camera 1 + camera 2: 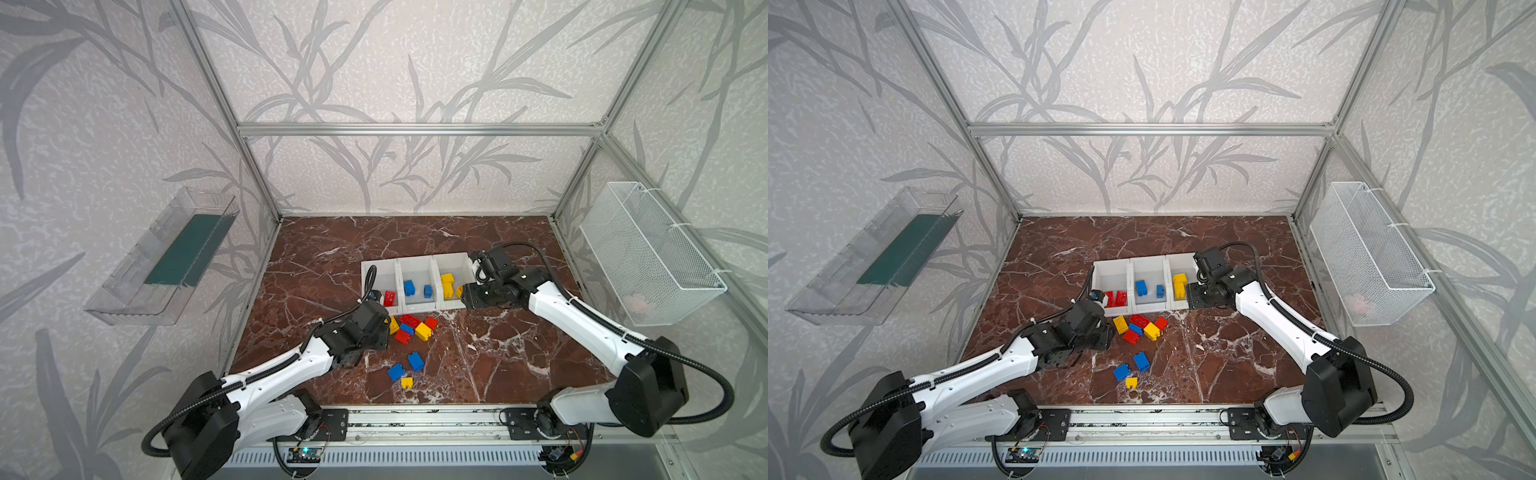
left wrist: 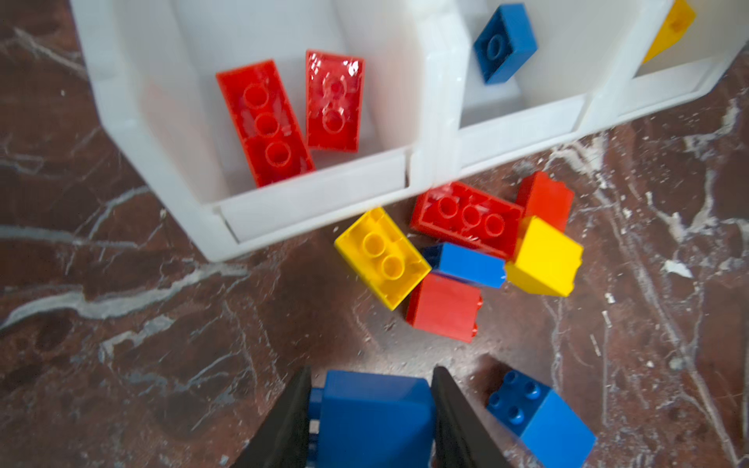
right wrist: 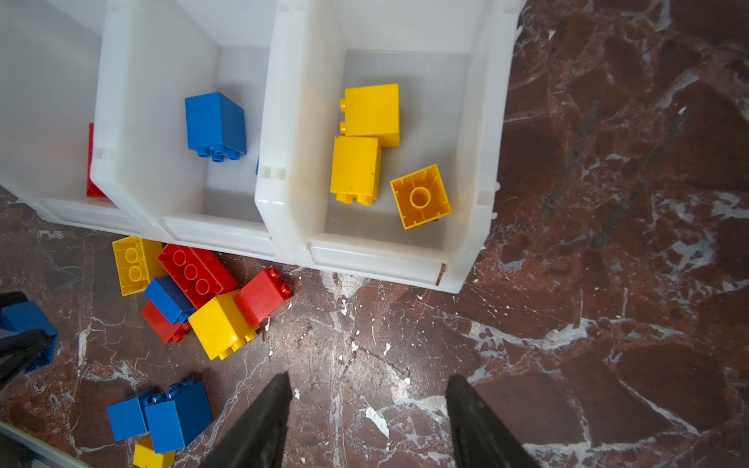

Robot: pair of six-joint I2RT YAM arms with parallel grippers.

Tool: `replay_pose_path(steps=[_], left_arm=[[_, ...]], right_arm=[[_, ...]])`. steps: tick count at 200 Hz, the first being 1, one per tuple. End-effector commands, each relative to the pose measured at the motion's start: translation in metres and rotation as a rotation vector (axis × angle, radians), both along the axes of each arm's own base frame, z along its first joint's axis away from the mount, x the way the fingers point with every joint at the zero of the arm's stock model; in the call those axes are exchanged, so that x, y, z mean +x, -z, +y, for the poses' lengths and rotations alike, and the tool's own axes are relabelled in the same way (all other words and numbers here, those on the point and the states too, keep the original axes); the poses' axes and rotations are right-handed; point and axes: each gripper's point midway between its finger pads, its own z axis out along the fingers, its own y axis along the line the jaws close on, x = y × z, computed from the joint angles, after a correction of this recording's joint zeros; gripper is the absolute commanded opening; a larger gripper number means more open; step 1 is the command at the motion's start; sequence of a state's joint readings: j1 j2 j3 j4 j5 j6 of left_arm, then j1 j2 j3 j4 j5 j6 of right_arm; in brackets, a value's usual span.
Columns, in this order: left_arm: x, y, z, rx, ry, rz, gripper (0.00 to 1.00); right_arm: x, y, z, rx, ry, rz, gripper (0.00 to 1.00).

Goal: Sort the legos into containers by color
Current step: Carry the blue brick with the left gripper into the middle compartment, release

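The marbled table (image 1: 498,353) carries everything. A clear tray (image 1: 166,257) hangs on the left wall and a wire basket (image 1: 648,253) on the right, both well apart from the work. The three white bins (image 1: 415,259) sit mid-table in a row, with two red bricks (image 2: 263,121) in the left, blue bricks (image 1: 409,286) in the middle and three yellow bricks (image 3: 356,168) in the right. The right claw (image 3: 369,377) hangs just before the yellow bin, jaws wide over bare table. The left claw (image 2: 373,370) is clamped on a blue brick (image 2: 373,413). Only the wrist views show that grip, because from above the wrist hides it. A mixed pile (image 1: 411,326) lies against the bins' front wall, between that claw and the bins. Three loose bricks (image 1: 415,360) lie nearer the front edge.
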State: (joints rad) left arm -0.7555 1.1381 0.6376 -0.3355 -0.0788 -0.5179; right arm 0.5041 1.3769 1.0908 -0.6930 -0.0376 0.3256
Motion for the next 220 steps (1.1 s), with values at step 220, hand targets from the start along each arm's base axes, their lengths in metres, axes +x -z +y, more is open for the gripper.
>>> replay_pose_path(steps=[220], left_arm=[[0.137,-0.054,-0.099,-0.076,0.156,-0.100,0.62]], right_arm=[[-0.033,-0.014,-0.026,-0.004,0.045,-0.041,0.62]])
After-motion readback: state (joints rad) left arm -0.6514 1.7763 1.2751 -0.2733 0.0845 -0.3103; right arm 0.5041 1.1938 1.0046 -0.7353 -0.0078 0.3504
